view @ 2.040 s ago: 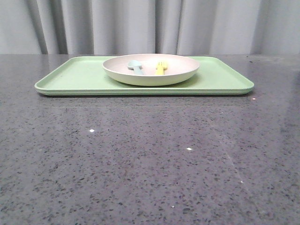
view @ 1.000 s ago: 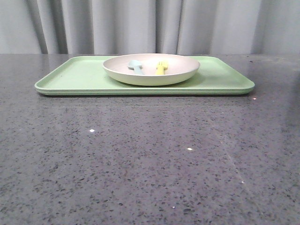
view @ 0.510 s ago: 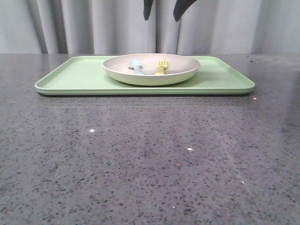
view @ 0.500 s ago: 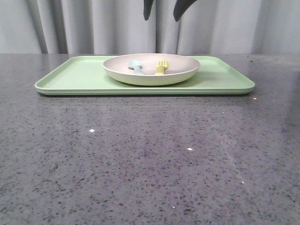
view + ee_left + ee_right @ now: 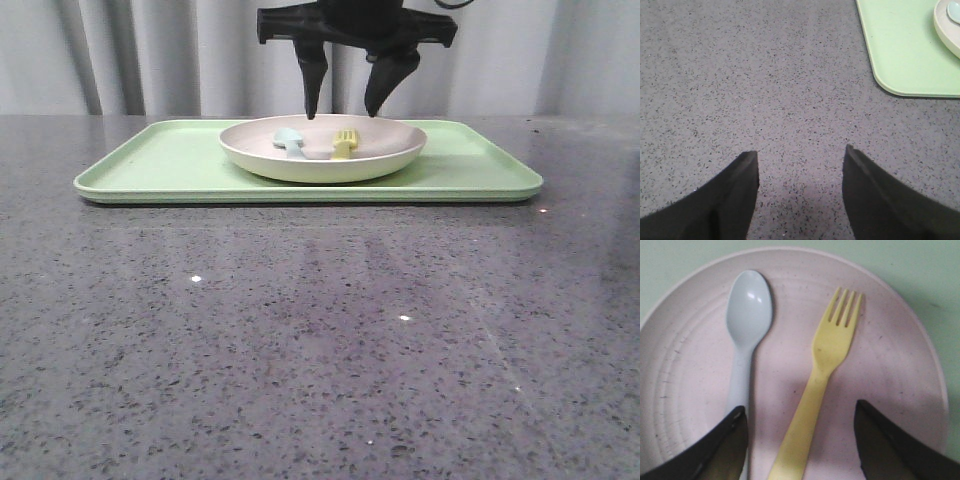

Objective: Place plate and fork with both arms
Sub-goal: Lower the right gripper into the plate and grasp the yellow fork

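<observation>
The right gripper had dropped lower, jaws spread above the fork in the plate, likely ready to grasp.

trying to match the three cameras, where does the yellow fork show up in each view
Front view: the fork lies in the plate, right of the spoon, under the open right gripper.
Left wrist view: not in it; only the plate's edge shows.
Right wrist view: fork at centre, on the plate.
Shared landmark: the green tray.
</observation>
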`<control>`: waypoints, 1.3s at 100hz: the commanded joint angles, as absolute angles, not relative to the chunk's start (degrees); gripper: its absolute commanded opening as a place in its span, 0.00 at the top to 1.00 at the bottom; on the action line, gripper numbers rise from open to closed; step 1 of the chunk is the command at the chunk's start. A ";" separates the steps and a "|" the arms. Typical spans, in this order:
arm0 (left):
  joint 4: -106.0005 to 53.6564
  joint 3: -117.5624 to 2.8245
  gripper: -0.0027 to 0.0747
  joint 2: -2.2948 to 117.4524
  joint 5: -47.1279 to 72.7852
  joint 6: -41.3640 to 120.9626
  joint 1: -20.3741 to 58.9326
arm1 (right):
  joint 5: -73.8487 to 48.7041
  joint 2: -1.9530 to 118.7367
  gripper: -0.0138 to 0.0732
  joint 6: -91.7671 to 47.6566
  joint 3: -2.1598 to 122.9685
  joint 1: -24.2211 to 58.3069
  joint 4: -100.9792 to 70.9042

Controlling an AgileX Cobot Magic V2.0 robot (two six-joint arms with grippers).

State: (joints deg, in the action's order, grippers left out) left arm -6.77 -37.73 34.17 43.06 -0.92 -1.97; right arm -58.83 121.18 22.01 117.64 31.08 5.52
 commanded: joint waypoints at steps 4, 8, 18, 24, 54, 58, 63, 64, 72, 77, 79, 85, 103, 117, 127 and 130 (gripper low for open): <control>-7.47 -39.18 0.48 34.19 39.08 -1.33 -2.10 | -56.79 118.59 0.30 23.23 119.38 31.11 6.64; -7.47 -39.18 0.48 34.19 39.08 -1.33 -2.10 | -56.79 118.81 0.30 23.29 119.37 31.11 6.64; -7.47 -39.18 0.48 34.19 39.08 -1.33 -2.10 | -56.79 119.21 0.30 23.29 119.37 31.11 6.64; -7.47 -39.18 0.48 34.19 39.08 -1.33 -2.10 | -56.73 119.32 0.30 23.61 119.37 31.11 6.68; -7.47 -39.18 0.48 34.19 39.08 -1.33 -2.10 | -56.66 119.37 0.30 23.74 119.37 31.11 8.24; -7.47 -39.18 0.48 34.19 39.08 -1.33 -2.10 | -56.66 119.37 0.30 23.74 119.37 31.11 8.24; -7.47 -39.18 0.48 34.19 39.08 -1.33 -2.10 | -56.66 119.37 0.30 23.74 119.37 31.11 8.24; -7.47 -39.18 0.48 34.19 39.08 -1.33 -2.10 | -56.66 119.37 0.30 23.74 119.37 31.11 8.24; -7.47 -39.18 0.48 34.19 39.08 -1.33 -2.10 | -56.66 119.42 0.30 23.74 119.37 31.11 8.22; -7.47 -39.18 0.48 34.19 39.08 -1.33 -2.10 | -56.66 119.47 0.30 23.74 119.37 31.11 8.22; -7.47 -39.18 0.48 34.19 39.08 -1.33 -2.10 | -56.72 119.48 0.30 23.74 119.37 31.11 8.22; -7.47 -39.18 0.48 34.19 39.08 -1.33 -2.10 | -56.79 119.61 0.30 23.74 119.37 31.11 8.22; -7.47 -39.18 0.48 34.19 39.08 -1.33 -2.10 | -57.73 120.35 0.30 23.74 119.37 31.11 8.22; -7.47 -39.18 0.48 34.19 39.08 -1.33 -2.10 | -58.47 121.06 0.30 23.75 119.37 31.11 8.22; -7.47 -39.18 0.48 34.19 39.08 -1.33 -2.10 | -58.72 121.41 0.30 23.80 119.37 31.11 8.09; -7.47 -39.18 0.48 34.19 39.08 -1.33 -2.10 | -58.72 121.47 0.30 23.80 119.37 31.11 7.99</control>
State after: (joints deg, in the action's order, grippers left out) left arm -6.77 -37.73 34.14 43.06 -0.92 -1.97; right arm -59.91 124.82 23.75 117.64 31.08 6.69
